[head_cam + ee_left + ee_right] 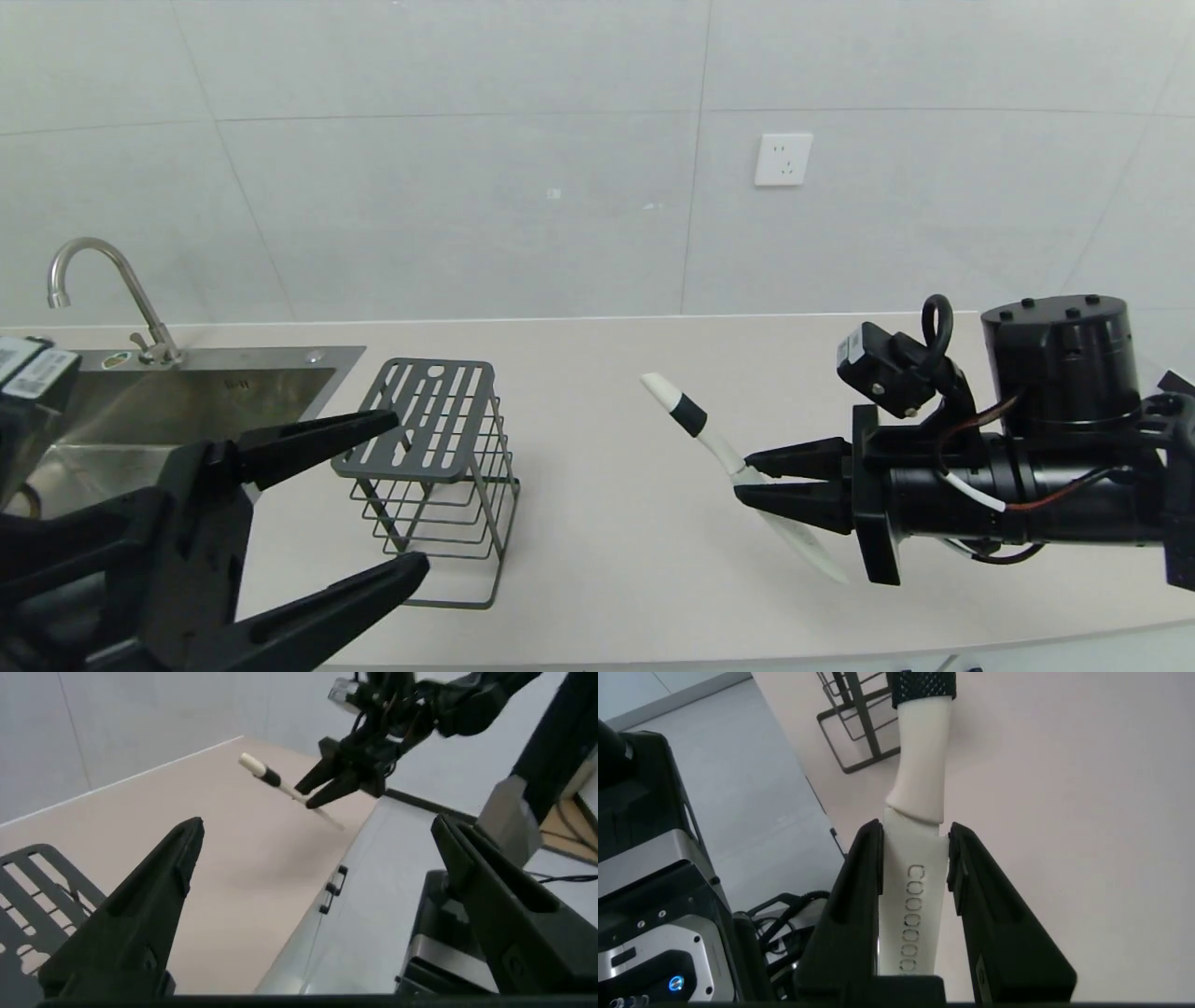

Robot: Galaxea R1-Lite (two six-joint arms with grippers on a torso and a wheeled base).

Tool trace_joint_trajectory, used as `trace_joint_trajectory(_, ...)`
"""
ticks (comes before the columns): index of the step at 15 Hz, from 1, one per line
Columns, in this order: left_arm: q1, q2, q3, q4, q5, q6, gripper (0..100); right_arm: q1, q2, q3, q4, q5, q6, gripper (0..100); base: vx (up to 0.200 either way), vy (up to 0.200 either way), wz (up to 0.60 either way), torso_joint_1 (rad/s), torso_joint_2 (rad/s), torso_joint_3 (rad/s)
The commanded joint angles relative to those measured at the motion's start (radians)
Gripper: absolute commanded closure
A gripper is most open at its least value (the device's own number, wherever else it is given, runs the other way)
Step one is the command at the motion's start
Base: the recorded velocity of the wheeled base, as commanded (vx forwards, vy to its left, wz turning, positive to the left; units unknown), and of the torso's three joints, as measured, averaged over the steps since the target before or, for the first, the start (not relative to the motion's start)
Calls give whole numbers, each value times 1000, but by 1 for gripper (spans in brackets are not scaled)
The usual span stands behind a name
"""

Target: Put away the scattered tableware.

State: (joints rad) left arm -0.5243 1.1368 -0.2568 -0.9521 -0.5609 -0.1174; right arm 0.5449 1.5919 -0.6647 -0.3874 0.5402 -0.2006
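- Left pincer (pixel 411 490), nearest at the near left, hangs empty with its jaws spread wide, just in front of the rack (pixel 434 411).
- Right pincer (pixel 744 476), at the right, is clamped on the white blade of the knife (pixel 691 415), held above the bench (pixel 607 523) with the handle pointing far-left.
- Rack stands beside the sink (pixel 187 392), well left of the knife.
- Probably best: carry the knife over the slotted top, turn it upright, line it with one slot, lower before releasing, and mind the left pincer.
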Motion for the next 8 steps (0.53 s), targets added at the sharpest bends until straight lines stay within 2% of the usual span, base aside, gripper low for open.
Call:
trace_joint_trajectory(1, -2, 146, -62, -19, 1, 27, 0, 1, 5, -1, -1, 10, 0, 100, 0, 0, 0, 0, 0, 0)
trace_joint_trajectory(3, -2, 198, -96, -39, 1, 25, 0, 1, 5, -1, -1, 12, 0, 100, 0, 0, 0, 0, 0, 0)
trace_joint_trajectory(5, -42, 343, -150, -129, 2, 12, 0, 10, 5, -7, -2, 35, 3, 100, 0, 0, 0, 0, 0, 0)
trace_joint_trajectory(6, -51, 393, -157, -192, 2, -18, 0, 23, 5, -19, -2, 35, 10, 100, 0, 0, 0, 0, 0, 0)
trace_joint_trajectory(7, -59, 431, -157, -269, 2, -70, 0, 24, 5, -33, -2, 35, 12, 100, 0, 0, 0, 0, 0, 0)
trace_joint_trajectory(8, -65, 454, -157, -312, 2, -108, 0, 24, 5, -38, -2, 35, 12, 100, 0, 0, 0, 0, 0, 0)
